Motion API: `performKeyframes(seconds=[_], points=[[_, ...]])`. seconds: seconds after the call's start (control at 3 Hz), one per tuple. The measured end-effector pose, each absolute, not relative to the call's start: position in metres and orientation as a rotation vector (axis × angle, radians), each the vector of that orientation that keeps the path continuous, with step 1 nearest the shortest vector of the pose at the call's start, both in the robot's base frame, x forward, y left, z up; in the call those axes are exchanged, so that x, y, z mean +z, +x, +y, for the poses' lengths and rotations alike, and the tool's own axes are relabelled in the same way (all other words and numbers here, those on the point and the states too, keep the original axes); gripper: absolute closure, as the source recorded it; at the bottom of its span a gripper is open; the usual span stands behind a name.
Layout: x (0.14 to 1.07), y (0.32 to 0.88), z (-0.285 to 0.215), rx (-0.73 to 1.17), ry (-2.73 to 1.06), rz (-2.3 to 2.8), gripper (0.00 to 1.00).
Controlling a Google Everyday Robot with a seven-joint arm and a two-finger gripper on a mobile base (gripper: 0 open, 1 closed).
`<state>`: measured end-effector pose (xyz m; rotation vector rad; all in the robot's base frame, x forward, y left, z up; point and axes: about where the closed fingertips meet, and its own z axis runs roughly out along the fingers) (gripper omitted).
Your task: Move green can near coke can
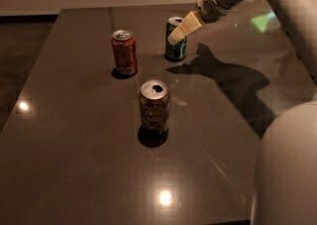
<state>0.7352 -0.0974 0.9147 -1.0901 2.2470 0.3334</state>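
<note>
The green can (175, 41) stands upright at the back middle of the dark table (74, 120). The coke can (124, 52), red with a silver top, stands upright to its left, about a can's width and a half away. My gripper (177, 33) reaches in from the upper right on the white arm; its cream fingers overlap the right upper side of the green can in this view. I cannot tell whether they touch the can.
A brownish-orange can with dark swirls (154, 106) stands upright nearer the front, below the other two. The arm's white body (287, 169) fills the right lower corner. The arm's shadow (233, 80) lies on the table's right half.
</note>
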Motion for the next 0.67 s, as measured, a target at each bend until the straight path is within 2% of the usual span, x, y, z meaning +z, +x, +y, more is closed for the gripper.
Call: performKeyframes(seconds=[0.33,0.67], points=[[0.9145,0.7371,-0.0852,0.367,-1.115,2.228,0.18],[0.915,0.7374,-0.079,0.393,-1.135,2.215,0.41]])
